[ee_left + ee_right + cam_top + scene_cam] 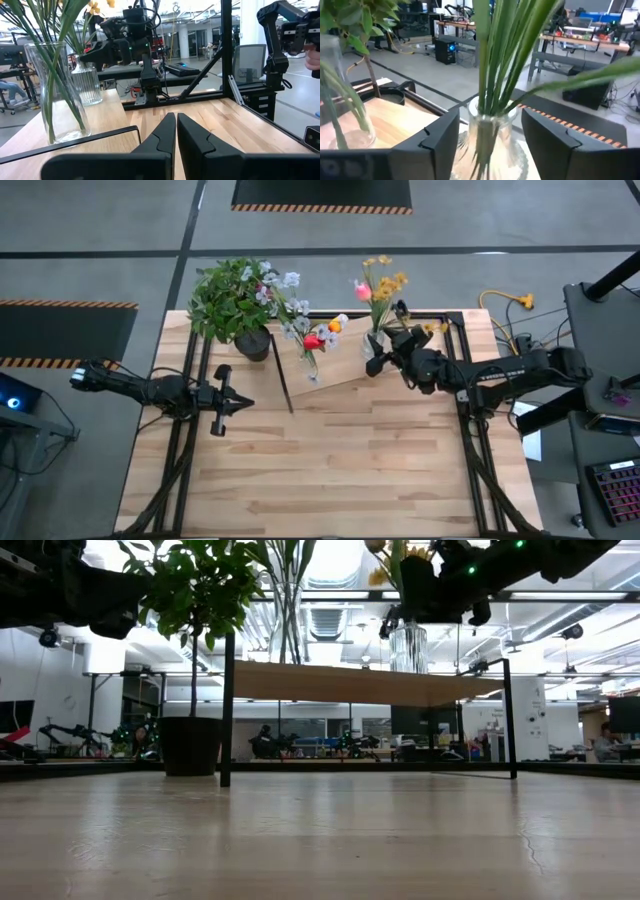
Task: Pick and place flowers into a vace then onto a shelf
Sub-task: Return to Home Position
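The yellow blooms and pink bud on thin green stalks (381, 284) stand upright in a ribbed clear glass vase (375, 343) on the small light wooden shelf board on a thin black frame (345, 375), toward its right end. The right gripper (489, 125) sits right at that vase, its two dark fingers (440, 137) spread wide with the glass neck between them (from here I see a sliver of gap on each side, so it isn't pinching). Farther left on the same board, a smooth clear glass vase (312, 368) holds the red and orange tulips with pale white-lilac sprays (318, 335), leaning a little. Just beyond the shelf's left end stands a bushy green plant in a dark pot (236, 302) on the plank-wood tabletop (350, 480). The left gripper (176, 125) hangs well apart from all of it, over the table's left side, its fingers pressed together on nothing and pointing toward the shelf.
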### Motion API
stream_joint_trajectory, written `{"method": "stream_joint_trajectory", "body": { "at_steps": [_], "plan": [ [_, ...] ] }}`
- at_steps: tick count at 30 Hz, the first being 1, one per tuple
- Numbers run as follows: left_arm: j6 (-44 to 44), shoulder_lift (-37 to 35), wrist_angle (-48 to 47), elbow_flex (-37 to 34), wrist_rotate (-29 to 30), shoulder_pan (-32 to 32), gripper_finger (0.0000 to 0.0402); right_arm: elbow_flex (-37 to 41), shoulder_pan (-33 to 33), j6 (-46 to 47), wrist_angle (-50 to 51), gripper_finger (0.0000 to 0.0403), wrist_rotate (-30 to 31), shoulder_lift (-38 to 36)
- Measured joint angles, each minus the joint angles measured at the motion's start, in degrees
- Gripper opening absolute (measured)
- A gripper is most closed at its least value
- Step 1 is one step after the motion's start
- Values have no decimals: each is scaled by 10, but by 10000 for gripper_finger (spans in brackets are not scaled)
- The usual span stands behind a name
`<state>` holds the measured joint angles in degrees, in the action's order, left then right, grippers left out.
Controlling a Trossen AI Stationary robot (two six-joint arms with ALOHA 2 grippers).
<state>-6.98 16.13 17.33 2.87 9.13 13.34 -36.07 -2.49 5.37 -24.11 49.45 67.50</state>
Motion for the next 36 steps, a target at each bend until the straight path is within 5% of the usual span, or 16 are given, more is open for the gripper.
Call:
{"method": "stream_joint_trajectory", "body": {
  "at_steps": [5,12,20,28,36],
  "plan": [
    [0,0,1,0,0,0,0,1,46,-43,24,222,0,-52],
    [6,-1,22,1,0,0,0,39,191,-10,140,209,-41,-131],
    [3,-1,28,1,0,0,0,201,300,-7,-103,151,-159,-138],
    [2,0,27,1,1,0,0,326,298,5,-301,23,-361,-135],
    [2,0,26,1,0,0,0,356,241,-34,-272,9,-390,-183]
  ]
}}
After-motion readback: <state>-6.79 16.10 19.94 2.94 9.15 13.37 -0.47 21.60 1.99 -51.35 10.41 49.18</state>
